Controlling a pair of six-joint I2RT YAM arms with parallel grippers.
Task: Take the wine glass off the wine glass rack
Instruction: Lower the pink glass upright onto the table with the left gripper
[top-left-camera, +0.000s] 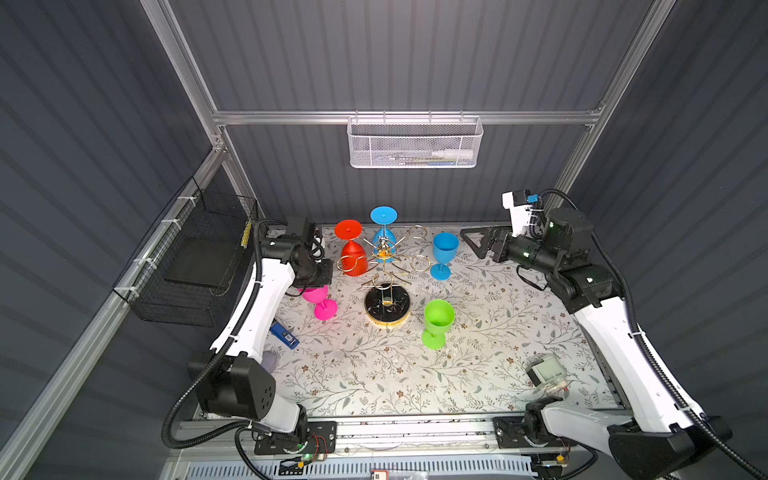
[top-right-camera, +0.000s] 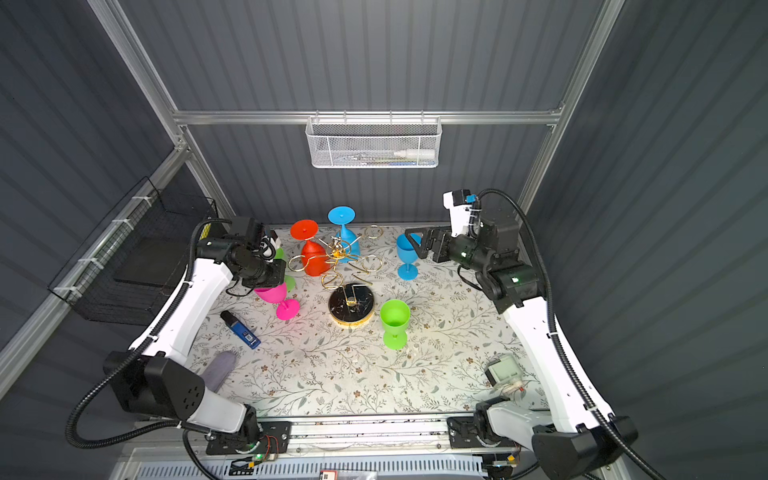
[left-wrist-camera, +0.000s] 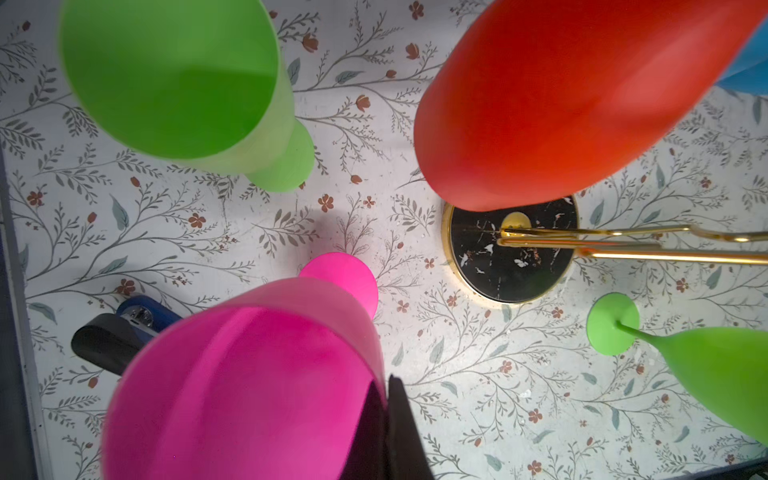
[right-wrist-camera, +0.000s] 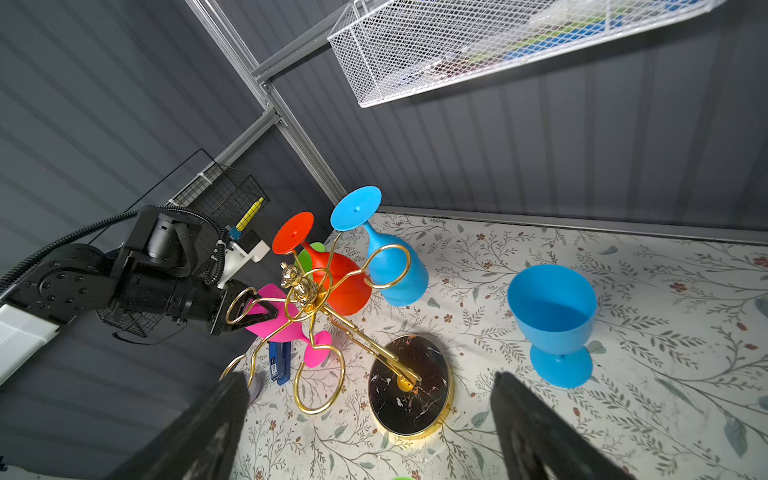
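Wine glass rack (top-left-camera: 387, 309) rear-centre on the tabletop (top-left-camera: 374, 374), pink wine glass (top-left-camera: 314, 294) tilted left of its base, rim clamped in the left gripper (right-wrist-camera: 268, 312), arm stretched forward, right gripper (top-left-camera: 469, 239) level, jaws wide apart beside the upright blue glass (top-left-camera: 444, 249), open room toward the front edge.
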